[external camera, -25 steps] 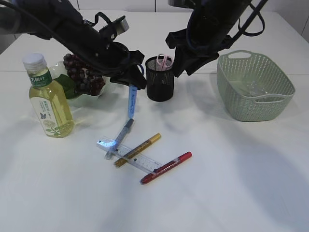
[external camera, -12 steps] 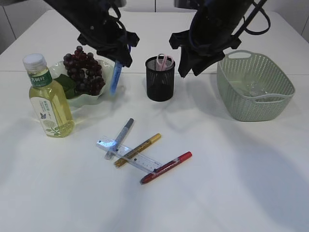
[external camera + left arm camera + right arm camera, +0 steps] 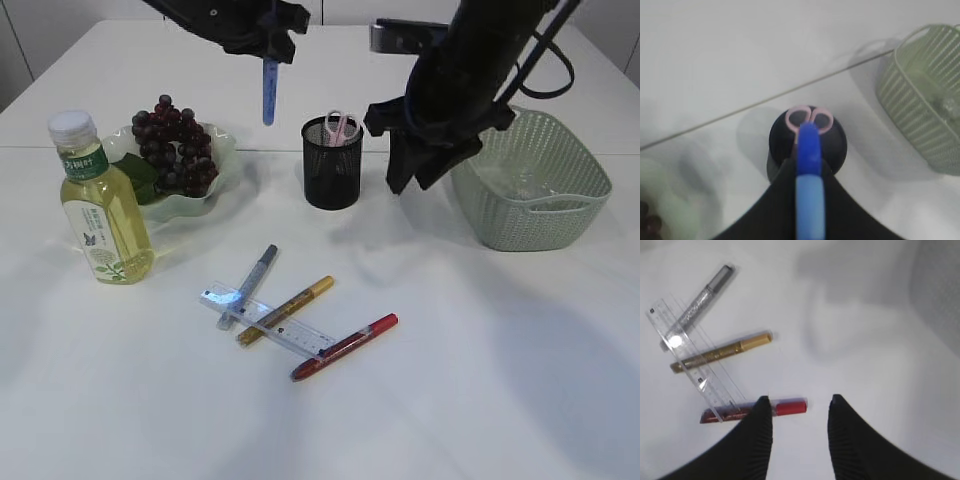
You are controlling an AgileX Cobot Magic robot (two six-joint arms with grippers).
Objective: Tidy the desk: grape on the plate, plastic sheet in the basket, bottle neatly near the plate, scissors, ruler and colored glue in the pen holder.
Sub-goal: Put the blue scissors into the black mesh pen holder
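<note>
White table (image 3: 480,380) under both arms | my left pincer (image 3: 268,40) grips 1 blue glue pen (image 3: 269,90), hanging up-left of pen holder (image 3: 331,165) | right pincer (image 3: 800,407) open, empty | I'd centre over the holder, clear the scissors (image 3: 809,119), lower, then release.

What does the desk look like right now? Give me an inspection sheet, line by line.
Surface: white table, clean.
Job's things: grapes on plate; bottle upright beside it; scissors in pen holder; ruler and three glue pens loose; plastic sheet in basket.
Clutter: nothing seen.
Grippers: left gripper holds blue glue pen high; right gripper open, empty.
Cables: on right arm.
Surroundings: nothing seen.
</note>
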